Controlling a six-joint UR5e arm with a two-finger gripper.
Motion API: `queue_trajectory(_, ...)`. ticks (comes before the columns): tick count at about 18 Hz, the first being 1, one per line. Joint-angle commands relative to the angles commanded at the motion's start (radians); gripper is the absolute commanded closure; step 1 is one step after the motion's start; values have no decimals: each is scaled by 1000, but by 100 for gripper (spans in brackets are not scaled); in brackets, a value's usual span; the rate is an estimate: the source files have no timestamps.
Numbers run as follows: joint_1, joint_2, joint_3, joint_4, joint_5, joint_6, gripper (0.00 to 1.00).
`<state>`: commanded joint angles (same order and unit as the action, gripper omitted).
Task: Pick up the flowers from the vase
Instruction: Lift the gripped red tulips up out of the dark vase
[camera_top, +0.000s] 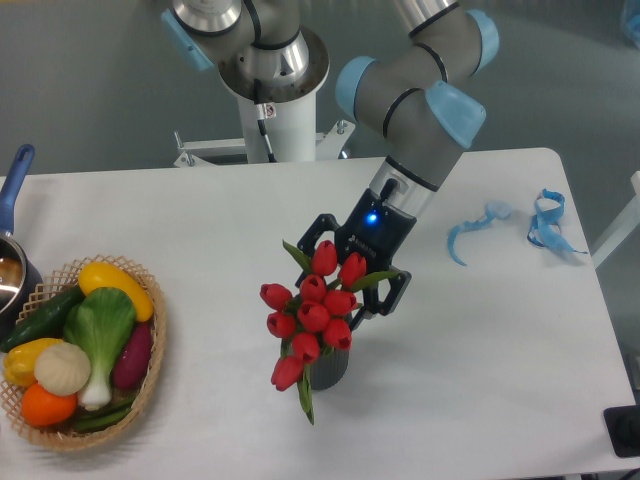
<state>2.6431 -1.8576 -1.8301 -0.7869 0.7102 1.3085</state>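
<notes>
gripper (348, 272) spread wide, grasping nothing, fingers flanking the top buds of the flowers (312, 306), red tulip bunch standing in the vase (328, 366) near table centre, wicker basket (152, 366) of vegetables well apart at left

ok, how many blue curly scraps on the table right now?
2. One blue curled strip lies right of the gripper; the other blue strip sits near the table right edge. More could be hidden behind the arm.
</notes>
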Motion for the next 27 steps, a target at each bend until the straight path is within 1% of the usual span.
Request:
queue_trajectory(3,-3,-8,8,2,0,0,0)
queue_trajectory(4,-3,-11,9,3,0,0,1)
queue_trajectory(5,-3,-12,12,6,0,0,14)
queue_trajectory(6,-3,-12,14,6,0,0,33)
queue_trajectory(8,-3,-12,14,6,0,-2,53)
queue_trajectory(9,-2,-11,15,6,-2,-3,65)
queue_trajectory(10,0,-8,17,6,-5,-5,69)
queue_trajectory(12,5,-6,17,6,-21,-24,69)
queue_trajectory(15,14,-2,26,6,-75,-61,70)
queue_trajectory(17,17,1,37,5,-83,-115,70)
queue_trajectory(19,24,5,48,2,-90,-136,70)
queue_trajectory(23,38,55,54,-8,-121,-162,70)
queue_trajectory(27,41,93,54,-8,-182,-250,70)
